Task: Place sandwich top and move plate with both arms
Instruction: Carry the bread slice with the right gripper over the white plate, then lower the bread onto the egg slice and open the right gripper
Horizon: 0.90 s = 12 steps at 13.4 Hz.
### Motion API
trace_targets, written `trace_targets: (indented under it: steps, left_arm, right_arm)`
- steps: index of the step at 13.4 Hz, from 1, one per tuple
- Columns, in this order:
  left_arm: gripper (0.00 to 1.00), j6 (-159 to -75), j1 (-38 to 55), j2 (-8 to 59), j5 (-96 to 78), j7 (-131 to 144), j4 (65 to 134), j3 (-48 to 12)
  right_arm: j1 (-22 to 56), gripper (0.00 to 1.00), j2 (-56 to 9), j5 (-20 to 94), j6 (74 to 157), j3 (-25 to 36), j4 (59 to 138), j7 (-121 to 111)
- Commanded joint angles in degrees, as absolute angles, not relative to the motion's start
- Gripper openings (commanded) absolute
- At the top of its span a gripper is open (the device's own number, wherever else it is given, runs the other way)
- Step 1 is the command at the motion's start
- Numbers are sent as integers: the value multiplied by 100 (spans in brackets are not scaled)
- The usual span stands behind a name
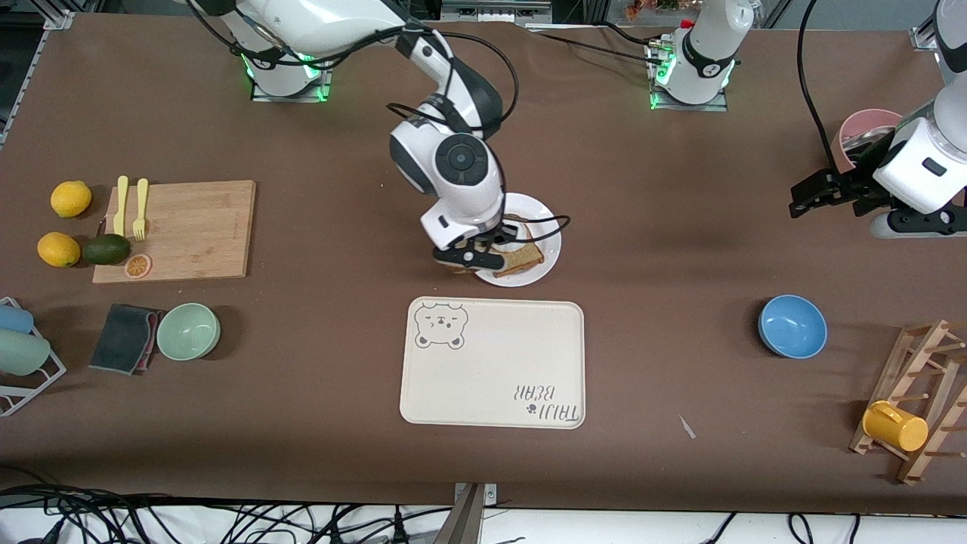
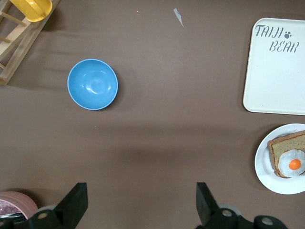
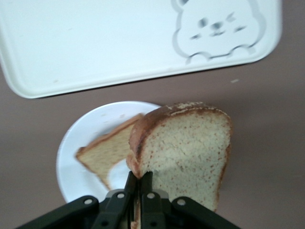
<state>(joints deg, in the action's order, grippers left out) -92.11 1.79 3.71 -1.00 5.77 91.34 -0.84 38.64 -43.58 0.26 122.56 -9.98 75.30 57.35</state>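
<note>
Step in hand, by the look of it: setting the sandwich top (image 3: pixel 186 148) onto the egg slice (image 2: pixel 291 161). Right claw (image 1: pixel 470 257) clenched on that plain slice, hanging just over the plate (image 1: pixel 545 227), above the slice already lying there. Next call: lower and square it over the egg, let go, then bring both arms to the plate's rim. Tray (image 1: pixel 495 363) just beside the plate, nearer the front camera, nothing on it. Left claw (image 2: pixel 141 205) released wide, waiting over bare table (image 2: pixel 157 119). Blue bowl (image 1: pixel 792 326) near it, empty. Pink cup (image 1: pixel 865 130) under the left arm, contents possibly metal, hard to say.
</note>
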Motion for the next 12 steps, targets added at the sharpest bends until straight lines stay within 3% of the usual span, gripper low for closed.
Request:
trace_targets:
  steps: [1, 6, 7, 8, 9, 12]
  left_arm:
    - [100, -9123, 167, 431, 97, 606, 9018, -97]
    - [100, -9123, 167, 431, 97, 606, 9018, -88]
    - [100, -9123, 167, 431, 97, 606, 9026, -79]
    - [100, -9123, 167, 431, 88, 606, 9026, -79]
    - [100, -9123, 167, 431, 88, 606, 9026, -79]
    - [100, -9123, 167, 431, 88, 606, 9026, -79]
  right_arm:
    - [4016, 0, -4667, 290, 12664, -1011, 7268, 5871]
    - [4289, 1, -4886, 246, 12665, -1028, 7321, 5722]
    - [4280, 46, -4913, 246, 12665, -1028, 7321, 5722]
    - [4272, 79, -4922, 229, 12665, -1028, 7321, 5730]
    - [4263, 99, -4913, 220, 12665, -1020, 7304, 5739]
    - [4202, 100, -4791, 211, 12595, -985, 7286, 5722]
